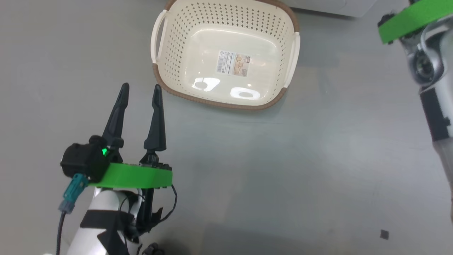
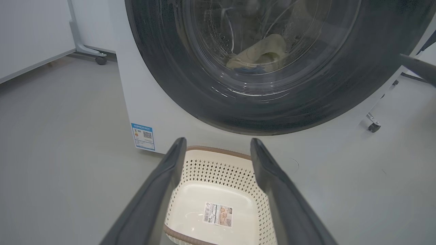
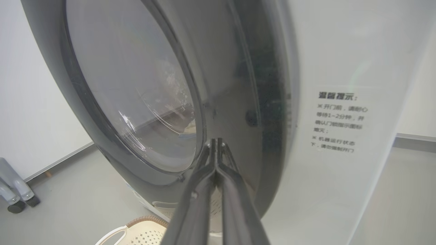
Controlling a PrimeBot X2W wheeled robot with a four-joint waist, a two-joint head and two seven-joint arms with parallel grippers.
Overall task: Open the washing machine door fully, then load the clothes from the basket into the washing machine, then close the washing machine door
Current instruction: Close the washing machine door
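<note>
before one washing machine door (image 2: pixel 177 68) — one basket (image 1: pixel 226 103).

The room is bright, with even light from above. In the head view two white shiny spots sit on the basket (image 1: pixel 177 42) floor toward 6 o'clock, and a faint shadow lies on the ground (image 1: pixel 318 60) at the basket's 3 o'clock side. In the left wrist view pale streaks shine on the door (image 2: pixel 190 85) glass, and the left gripper (image 2: pixel 218 140) looks blurry at 6 o'clock. In the right wrist view the washer (image 3: pixel 340 51) side at 3 o'clock looks hazy, its writing (image 3: pixel 339 122) fuzzy.
</note>
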